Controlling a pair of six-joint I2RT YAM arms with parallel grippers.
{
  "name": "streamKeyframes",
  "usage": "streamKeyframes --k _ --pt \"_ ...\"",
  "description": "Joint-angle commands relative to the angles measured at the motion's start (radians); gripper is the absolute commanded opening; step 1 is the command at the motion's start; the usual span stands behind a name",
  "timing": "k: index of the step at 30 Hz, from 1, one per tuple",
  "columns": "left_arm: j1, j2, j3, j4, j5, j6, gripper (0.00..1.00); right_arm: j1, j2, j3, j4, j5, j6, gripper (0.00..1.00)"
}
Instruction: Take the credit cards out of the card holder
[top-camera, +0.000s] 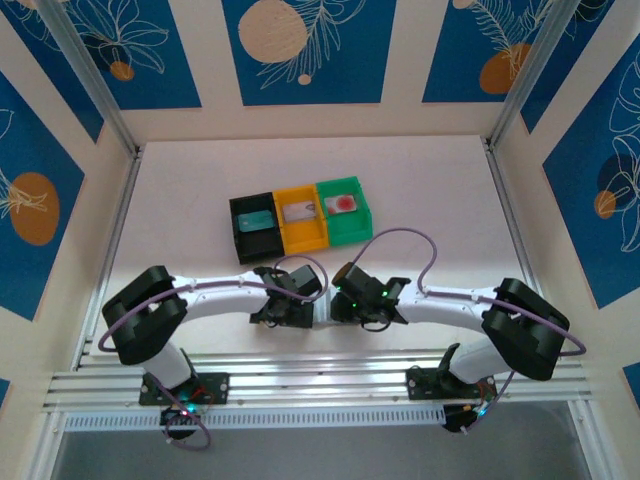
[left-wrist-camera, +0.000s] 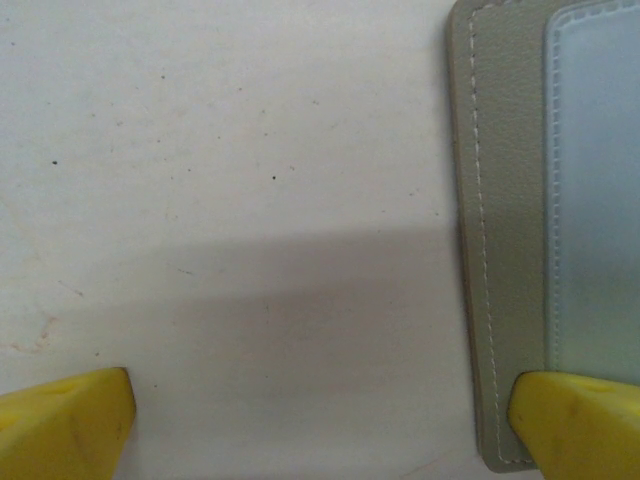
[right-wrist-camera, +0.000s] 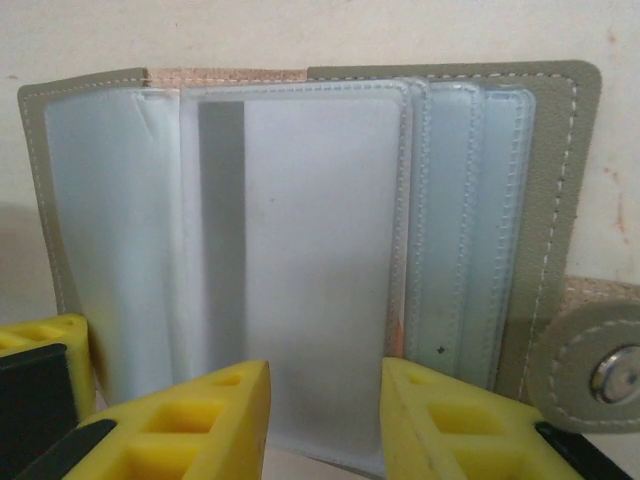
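Lying open on the white surface (left-wrist-camera: 200, 150), the card holder (right-wrist-camera: 560, 200) shows the right wrist camera a pale, grey-striped credit card (right-wrist-camera: 300, 250) in a clear pocket. The right claw (right-wrist-camera: 325, 400) stands narrow over it, and I cannot tell whether it grips. The left claw (left-wrist-camera: 320, 410) gapes wide at the holder's corner. From overhead, a red-dot card (top-camera: 343, 204) lies in the green bin (top-camera: 362, 228).

Robot lab cell: white table (top-camera: 420, 170), aluminium rails (top-camera: 320, 385), blue leaf-print panels (top-camera: 300, 50).

The card holder (right-wrist-camera: 555, 150) is grainy matt taupe leather-look with pale stitching (left-wrist-camera: 479, 150). Its pockets (right-wrist-camera: 470, 230) are glossy clear plastic, the card (right-wrist-camera: 310, 250) inside smooth. At its four o'clock the snap (right-wrist-camera: 615, 375) is shiny metal. The worktop (left-wrist-camera: 250, 150) is matt, faintly speckled.
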Motion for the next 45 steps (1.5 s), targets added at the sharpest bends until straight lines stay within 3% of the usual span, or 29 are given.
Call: streamKeyframes --k 1,17,35,45 --pt "-0.024 0.075 -0.06 0.085 0.073 -0.003 1.0 0.026 -0.024 -0.012 0.153 -0.113 -0.011 0.34" --pt "-0.024 0.057 -0.06 0.07 0.067 -0.001 1.0 0.026 -0.134 -0.026 0.14 -0.099 -0.027 0.34" --pt "-0.024 0.045 -0.05 0.055 0.064 0.005 1.0 0.029 -0.131 -0.033 0.193 -0.155 -0.026 0.33" --pt "-0.018 -0.048 -0.048 -0.016 0.001 0.022 1.0 0.035 -0.107 -0.028 0.213 -0.168 -0.021 0.33"
